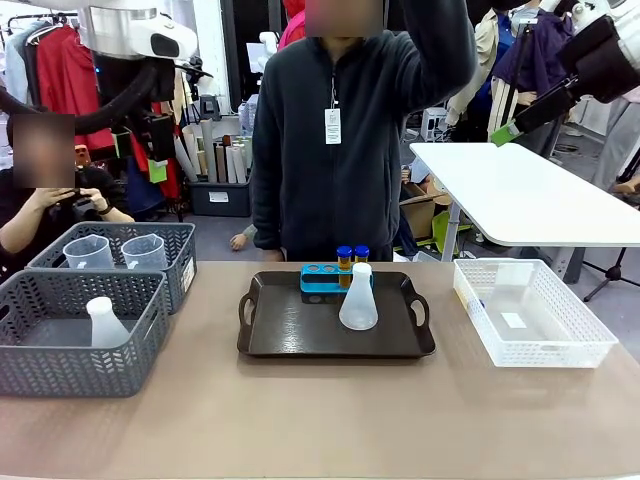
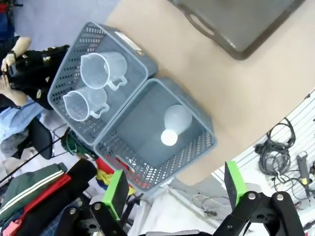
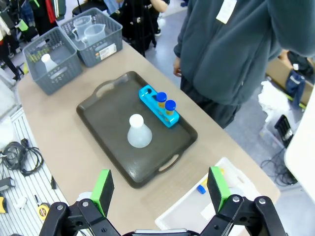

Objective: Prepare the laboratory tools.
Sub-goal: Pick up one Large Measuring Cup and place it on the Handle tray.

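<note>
Left gripper point(image 2: 175, 186): jaws spread wide, green pads well apart, nothing between them.
Right gripper point(image 3: 160, 189): jaws equally wide, nothing held.
Ahead of the left fingers: grey woven-pattern plastic basket point(image 2: 147, 147) with a translucent white conical flask point(image 2: 173, 125) upright inside, free of the walls.
Beyond that basket: second grey basket point(image 2: 130, 61), touching the first. It holds two clear plastic handled measuring jugs point(image 2: 101, 69), upright and side by side.
Ahead of the right fingers: dark rectangular tray point(image 3: 106, 115) carrying a second translucent white conical flask point(image 3: 138, 132). Just past the flask is a blue rack point(image 3: 147, 93) with two yellow-orange tubes with blue caps point(image 3: 170, 105).
Nearest the right fingers: white mesh basket point(image 3: 187, 206), apart from the tray.
Edges: the flask basket sits close to the edge of the tan table point(image 2: 256, 98) nearest the left gripper. The tray has a raised rim and a cut-out handle at each short end.
Open room: one bare strip of table between tray and grey baskets, another between tray and mesh basket. There is wide bare tabletop on the robot's side of the tray.
Writing: white label point(image 3: 107, 49) on the jug basket's end wall, print too small to read. The paper tag point(image 1: 333, 125) on the dark jacket of the person point(image 1: 350, 170) is unreadable, and the jug graduations are too faint to read.
</note>
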Robot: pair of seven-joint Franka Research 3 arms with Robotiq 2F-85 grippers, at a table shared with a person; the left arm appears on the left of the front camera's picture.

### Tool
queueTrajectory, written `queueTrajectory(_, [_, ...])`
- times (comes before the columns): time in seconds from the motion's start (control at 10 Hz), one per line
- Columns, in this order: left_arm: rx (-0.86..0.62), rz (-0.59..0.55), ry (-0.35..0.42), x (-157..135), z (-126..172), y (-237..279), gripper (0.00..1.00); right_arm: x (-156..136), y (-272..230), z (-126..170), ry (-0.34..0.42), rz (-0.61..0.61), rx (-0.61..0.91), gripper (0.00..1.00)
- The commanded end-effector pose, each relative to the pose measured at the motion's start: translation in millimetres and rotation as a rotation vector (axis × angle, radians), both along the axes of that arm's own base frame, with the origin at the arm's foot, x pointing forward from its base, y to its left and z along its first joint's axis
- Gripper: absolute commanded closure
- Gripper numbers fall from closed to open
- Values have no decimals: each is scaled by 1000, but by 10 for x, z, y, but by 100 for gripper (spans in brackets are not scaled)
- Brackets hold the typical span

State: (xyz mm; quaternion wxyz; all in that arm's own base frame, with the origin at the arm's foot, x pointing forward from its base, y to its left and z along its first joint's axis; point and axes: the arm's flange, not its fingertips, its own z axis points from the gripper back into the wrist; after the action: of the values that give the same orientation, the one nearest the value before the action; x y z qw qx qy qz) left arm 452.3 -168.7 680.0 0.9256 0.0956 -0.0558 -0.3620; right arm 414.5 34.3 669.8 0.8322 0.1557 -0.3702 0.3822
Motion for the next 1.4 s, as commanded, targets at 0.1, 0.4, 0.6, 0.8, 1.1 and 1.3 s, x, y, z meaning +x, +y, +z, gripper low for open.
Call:
queueTrajectory(0.1, [0, 0, 0, 0, 0, 0, 0, 3, -4, 15, -7, 11, 20, 0])
queueTrajectory(0.4, [-171, 279, -25, 511, -223, 535, 0, 3, -4, 15, -7, 11, 20, 0])
queueTrajectory(0.6, [-273, 387, -60, 769, -423, 831, 0, 3, -4, 15, -7, 11, 20, 0])
queueTrajectory(0.8, [-261, 480, -13, 1112, -724, 1162, 0, 3, -4, 15, -7, 11, 20, 0])
queueTrajectory(1.1, [-234, 561, 18, 1348, -1167, 1387, 0, 3, -4, 15, -7, 11, 20, 0])
queueTrajectory(1.3, [-218, 629, -19, 1358, -1430, 1448, 0, 3, -4, 15, -7, 11, 20, 0])
